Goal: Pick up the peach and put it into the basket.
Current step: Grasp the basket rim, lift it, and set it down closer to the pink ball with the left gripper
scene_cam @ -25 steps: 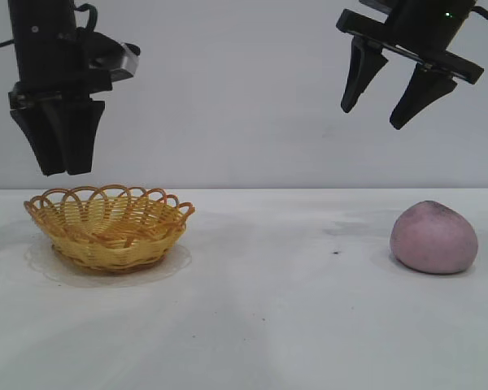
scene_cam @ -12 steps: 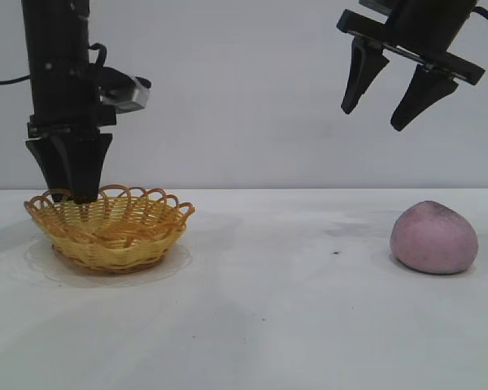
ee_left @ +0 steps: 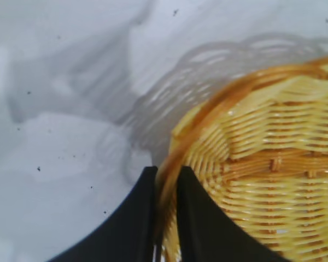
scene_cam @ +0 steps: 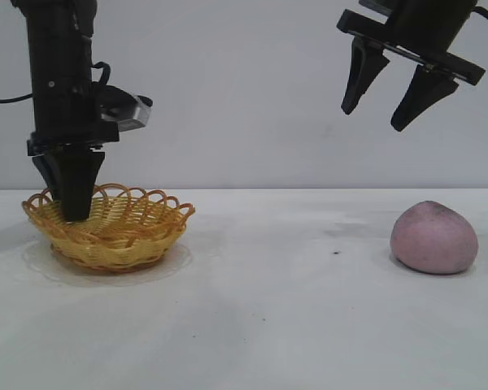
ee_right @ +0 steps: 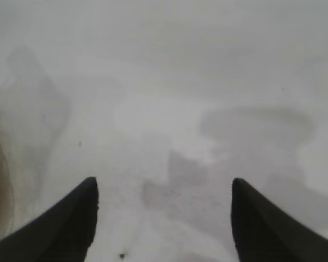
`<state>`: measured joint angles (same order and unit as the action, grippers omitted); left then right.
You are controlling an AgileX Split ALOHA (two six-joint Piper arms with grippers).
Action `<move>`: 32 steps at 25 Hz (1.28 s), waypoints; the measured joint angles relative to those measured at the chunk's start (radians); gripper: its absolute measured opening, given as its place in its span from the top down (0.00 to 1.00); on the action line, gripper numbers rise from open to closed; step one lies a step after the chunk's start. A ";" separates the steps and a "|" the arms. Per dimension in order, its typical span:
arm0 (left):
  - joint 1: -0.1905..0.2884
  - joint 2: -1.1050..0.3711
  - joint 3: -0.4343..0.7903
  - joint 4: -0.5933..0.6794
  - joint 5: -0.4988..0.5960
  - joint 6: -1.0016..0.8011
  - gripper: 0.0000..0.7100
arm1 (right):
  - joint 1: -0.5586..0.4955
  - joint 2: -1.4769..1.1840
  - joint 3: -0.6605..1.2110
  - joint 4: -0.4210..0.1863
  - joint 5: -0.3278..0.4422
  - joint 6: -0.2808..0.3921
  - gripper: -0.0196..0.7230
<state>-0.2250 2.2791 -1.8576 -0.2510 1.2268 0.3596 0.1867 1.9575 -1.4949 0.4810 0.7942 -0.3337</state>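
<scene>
The yellow wicker basket [scene_cam: 118, 231] with an orange-brown looped rim sits on the table at the left. My left gripper [scene_cam: 73, 213] has come down on the basket's left edge and is shut on the rim; in the left wrist view the rim of the basket [ee_left: 246, 147] runs between the two black fingers of the left gripper [ee_left: 167, 172]. The pink-mauve peach [scene_cam: 433, 237] lies on the table at the far right. High above and a little left of it hangs my right gripper [scene_cam: 372, 119], open and holding nothing; the right wrist view shows only bare table between the right gripper [ee_right: 164, 188] fingers.
The white table [scene_cam: 285, 309] stretches between basket and peach with only small dark specks [scene_cam: 336, 252]. A plain grey wall stands behind.
My left gripper dropped from above the basket onto its left rim and closed on it. The right arm and the peach have not moved.
</scene>
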 joint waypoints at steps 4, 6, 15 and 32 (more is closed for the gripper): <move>0.000 -0.052 0.000 -0.016 -0.004 -0.121 1.00 | 0.000 0.000 0.000 -0.002 0.000 0.000 0.38; 0.000 -0.087 0.007 -0.024 -0.004 -0.174 1.00 | 0.000 0.000 0.000 -0.002 0.000 -0.002 0.38; -0.033 -0.230 0.260 -0.228 -0.095 -0.227 1.00 | 0.000 0.000 0.000 -0.004 0.000 -0.004 0.38; -0.112 -0.250 0.594 -0.528 -0.507 -0.255 1.00 | 0.000 0.000 0.000 -0.004 -0.004 -0.004 0.38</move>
<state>-0.3366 2.0288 -1.2636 -0.7786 0.7200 0.1045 0.1867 1.9575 -1.4949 0.4770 0.7907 -0.3381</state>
